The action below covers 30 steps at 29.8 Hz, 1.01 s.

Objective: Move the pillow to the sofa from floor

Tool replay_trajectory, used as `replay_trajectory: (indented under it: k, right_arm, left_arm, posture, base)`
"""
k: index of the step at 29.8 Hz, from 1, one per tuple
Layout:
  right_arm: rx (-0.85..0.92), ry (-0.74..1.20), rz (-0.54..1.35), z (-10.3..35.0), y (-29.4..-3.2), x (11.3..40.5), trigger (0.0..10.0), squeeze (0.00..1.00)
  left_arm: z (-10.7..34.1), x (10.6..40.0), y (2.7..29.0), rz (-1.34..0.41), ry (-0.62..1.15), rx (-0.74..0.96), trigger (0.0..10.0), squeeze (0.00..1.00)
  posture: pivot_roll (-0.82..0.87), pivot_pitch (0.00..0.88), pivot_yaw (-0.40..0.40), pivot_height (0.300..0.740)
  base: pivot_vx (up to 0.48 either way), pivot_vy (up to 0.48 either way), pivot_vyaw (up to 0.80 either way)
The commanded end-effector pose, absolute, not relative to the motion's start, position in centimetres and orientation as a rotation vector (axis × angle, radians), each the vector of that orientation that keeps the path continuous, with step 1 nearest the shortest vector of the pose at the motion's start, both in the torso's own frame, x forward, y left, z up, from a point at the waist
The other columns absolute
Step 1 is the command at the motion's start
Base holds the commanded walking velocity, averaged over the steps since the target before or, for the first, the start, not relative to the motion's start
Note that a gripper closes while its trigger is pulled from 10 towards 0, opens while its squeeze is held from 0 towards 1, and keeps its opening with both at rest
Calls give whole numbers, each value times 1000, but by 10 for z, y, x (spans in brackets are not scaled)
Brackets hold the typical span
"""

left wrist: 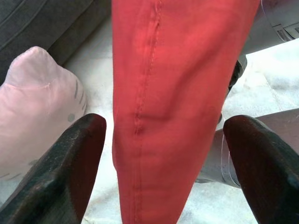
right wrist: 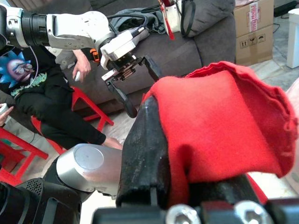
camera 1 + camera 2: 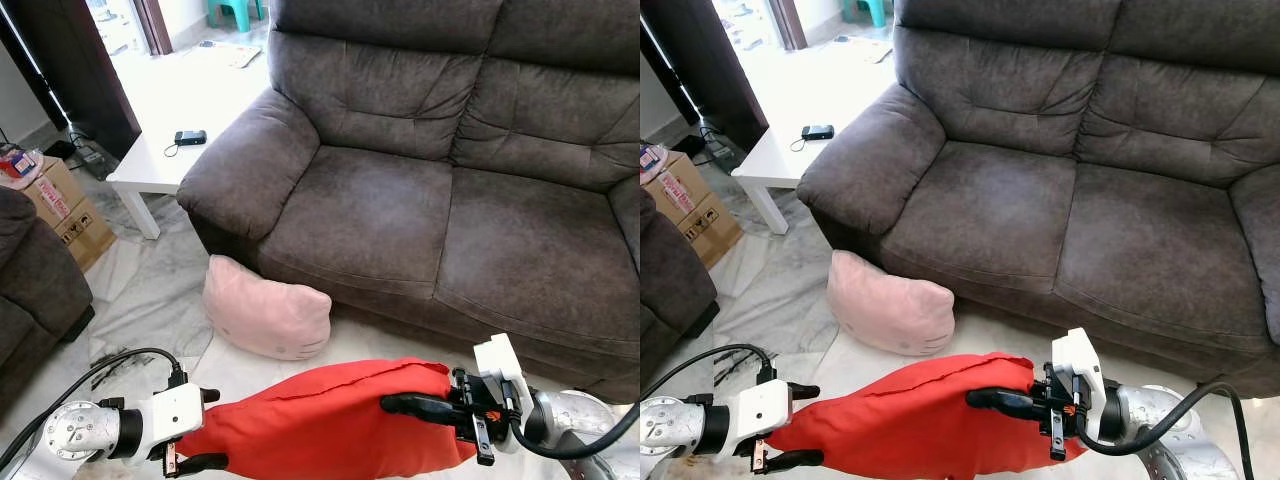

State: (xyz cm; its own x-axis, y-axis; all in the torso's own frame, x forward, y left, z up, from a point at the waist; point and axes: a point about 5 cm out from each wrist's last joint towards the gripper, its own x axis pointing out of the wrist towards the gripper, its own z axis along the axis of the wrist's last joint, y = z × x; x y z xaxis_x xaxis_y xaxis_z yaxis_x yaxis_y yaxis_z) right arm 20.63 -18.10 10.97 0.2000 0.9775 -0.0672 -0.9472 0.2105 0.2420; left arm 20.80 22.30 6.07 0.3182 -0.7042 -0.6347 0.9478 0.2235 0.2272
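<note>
The red pillow (image 3: 330,420) is held off the floor between both hands, in front of the sofa (image 3: 430,190). It looks soft, light and floppy, best gripped at its ends. The right hand (image 3: 410,405) is clamped on one end; the left hand (image 3: 195,430) stands wide around the other. A pink pillow (image 3: 265,308) lies beyond.

A pale marble floor (image 3: 150,290) carries the pink pillow (image 3: 265,310) lying against the grey sofa (image 3: 440,200) front, left.

Red pillow (image 3: 330,420) bottom edge cropped
</note>
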Motion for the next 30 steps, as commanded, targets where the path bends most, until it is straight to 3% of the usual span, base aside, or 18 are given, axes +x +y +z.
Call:
replay_trajectory:
  k: [1,23,24,25,26,27,28,29,30]
  right_arm:
    - [134,73,1421,136,-174,209,10000,0]
    - [122,65,1404,139,-176,213,10000,0]
    - [122,66,1402,139,-177,213,10000,0]
    - [122,66,1402,138,-177,213,10000,0]
    - [122,67,1401,138,-177,213,10000,0]
    - [122,67,1399,138,-177,213,10000,0]
    - [122,67,1398,138,-177,213,10000,0]
    - [121,67,1398,138,-177,214,10000,0]
    - [121,67,1398,138,-177,214,10000,0]
  left_arm:
    - [50,201,224,-1216,490,650,10000,0]
    - [29,202,224,-1150,498,690,10000,0]
    - [29,201,224,-1153,503,688,9333,0]
    - [28,200,224,-1153,503,688,5529,0]
    - [28,200,225,-1153,503,688,5529,0]
    - [27,198,226,-1157,508,694,4627,0]
    - [26,198,226,-1160,514,698,4627,0]
    - [25,196,228,-1168,523,709,549,0]
    - [24,196,228,-1170,524,711,549,0]
  posture:
    - [9,125,-17,740]
    - [1,122,-21,740]
    - [2,123,-21,740]
    - [2,123,-21,740]
    - [2,124,-20,740]
    - [4,124,-21,740]
    - [4,125,-21,740]
    - [4,125,-21,740]
    - [4,125,-21,740]
  base:
    - [0,0,0]
    - [0,0,0]
    - [0,0,0]
    - [0,0,0]
    - [0,0,0]
    - [0,0,0]
    - [0,0,0]
    - [0,0,0]
    - [0,0,0]
